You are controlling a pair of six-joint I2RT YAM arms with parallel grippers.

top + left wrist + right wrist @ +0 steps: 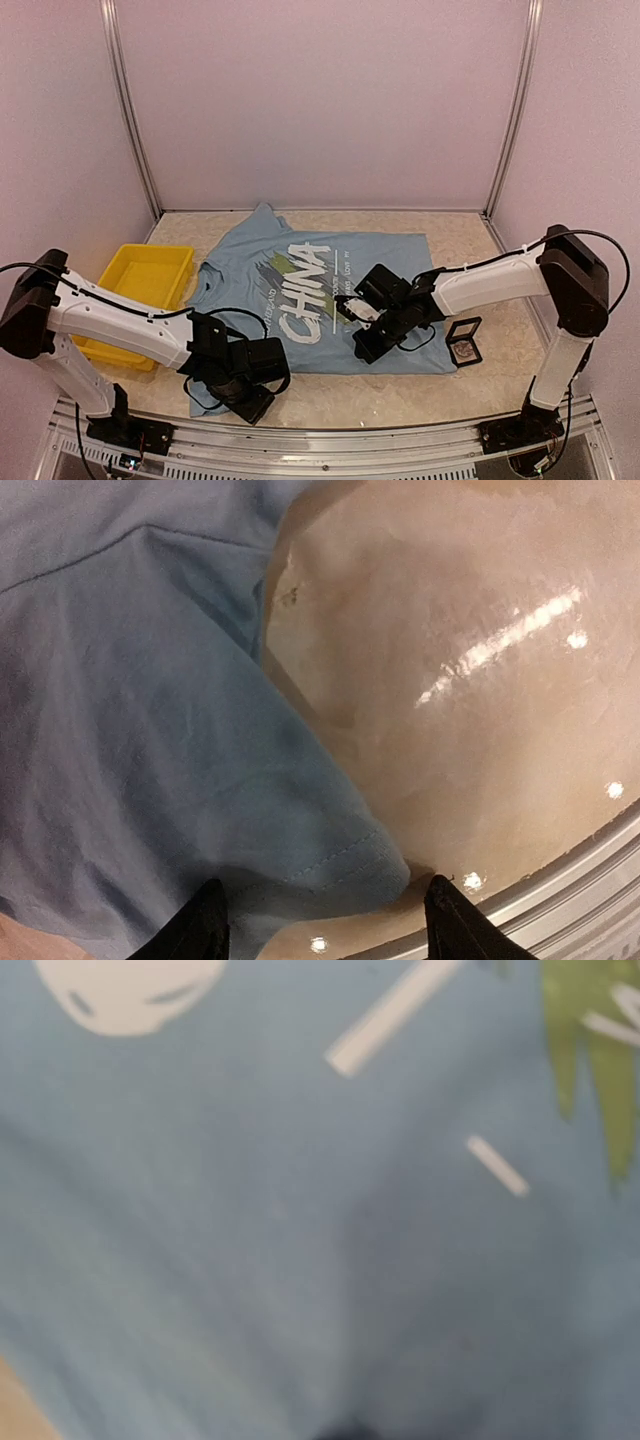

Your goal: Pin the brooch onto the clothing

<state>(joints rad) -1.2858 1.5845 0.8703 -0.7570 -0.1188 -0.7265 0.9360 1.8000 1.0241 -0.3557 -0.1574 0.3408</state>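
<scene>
Hovering over blurred T-shirt [300, 1260], right pincer [348, 308] clenched, left pincer [325, 920] released astride sleeve hem [340, 865]

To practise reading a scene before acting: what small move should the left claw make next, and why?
Probably close the left claw on the sleeve hem. Its jaws stand open, the sleeve hem of the T-shirt lies flat and ungripped between them, and the shut right claw is over the chest print.

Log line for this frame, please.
left gripper: open, at T-shirt edge | right gripper: shut, over chest print | brooch: in open black case at right
</scene>
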